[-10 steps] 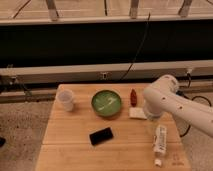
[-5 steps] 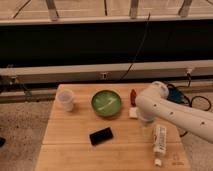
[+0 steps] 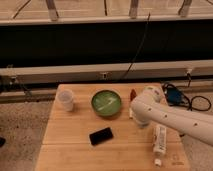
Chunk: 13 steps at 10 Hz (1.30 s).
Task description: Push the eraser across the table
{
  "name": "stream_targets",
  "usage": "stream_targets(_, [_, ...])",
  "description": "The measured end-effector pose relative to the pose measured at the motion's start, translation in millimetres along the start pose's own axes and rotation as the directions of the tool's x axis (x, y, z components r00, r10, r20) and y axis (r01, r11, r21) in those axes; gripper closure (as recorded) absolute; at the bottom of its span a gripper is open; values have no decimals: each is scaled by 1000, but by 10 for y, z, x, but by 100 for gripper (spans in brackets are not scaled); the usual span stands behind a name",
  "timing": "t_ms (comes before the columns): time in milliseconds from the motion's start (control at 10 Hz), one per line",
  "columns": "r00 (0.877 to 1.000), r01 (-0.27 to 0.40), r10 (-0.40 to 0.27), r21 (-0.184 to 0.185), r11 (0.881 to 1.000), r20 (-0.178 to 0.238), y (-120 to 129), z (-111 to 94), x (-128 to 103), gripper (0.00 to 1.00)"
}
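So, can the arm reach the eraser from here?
Probably yes: the arm hangs beside the bowl with nothing blocking it, though it hides the gripper and the eraser beneath its end.

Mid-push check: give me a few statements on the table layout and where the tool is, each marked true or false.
1. The green bowl sits between the white cup and the arm. True.
2. The black slab lies inside the bowl. False: it lies flat on the table, in front of the bowl.
3. The tool is low over the table, just right of the bowl. True.
4. The white tube stands upright. False: it lies flat near the right front corner.
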Motion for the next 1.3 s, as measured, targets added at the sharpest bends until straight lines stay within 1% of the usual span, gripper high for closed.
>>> stream_targets(100, [1000,8,-8,6,1000,5,-32,19,-66,20])
stream_targets(500, [1000,18,-18,-1,1000,3,-22,87,-142,21])
stream_targets(700, [1000,23,-23,0,1000,6,-37,112,-201,32])
stream_targets(900, [1000,24,-24,-2,1000,6,-34,131,-221,37])
stream_targets(1000, [1000,24,-24,-3,1000,6,-33,146,-231,44])
stream_targets(1100, [1000,28,-28,-4,1000,7,-43,159,-263,56])
stream_targets(1300, [1000,28,-28,-7,1000,7,-51,183,-295,76])
